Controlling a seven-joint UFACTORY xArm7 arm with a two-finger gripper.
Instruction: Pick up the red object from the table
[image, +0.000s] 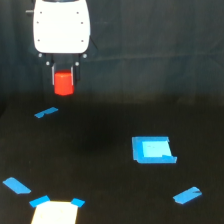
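Red object in grasp, raised off table.
Gripper fingers clench the red object above the dark table, clear of its surface.

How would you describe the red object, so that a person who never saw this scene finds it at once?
Find the white gripper at the exterior view's upper left, above the table. The red object sits between its two dark fingers. It alone is red; the scattered tape pieces are blue.

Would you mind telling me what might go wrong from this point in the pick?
The red object sits between the fingers of the gripper, seemingly above the table. Most of it hangs below the fingertips, so the hold may be shallow and it could slip. The blurred picture hides how firm the contact is.
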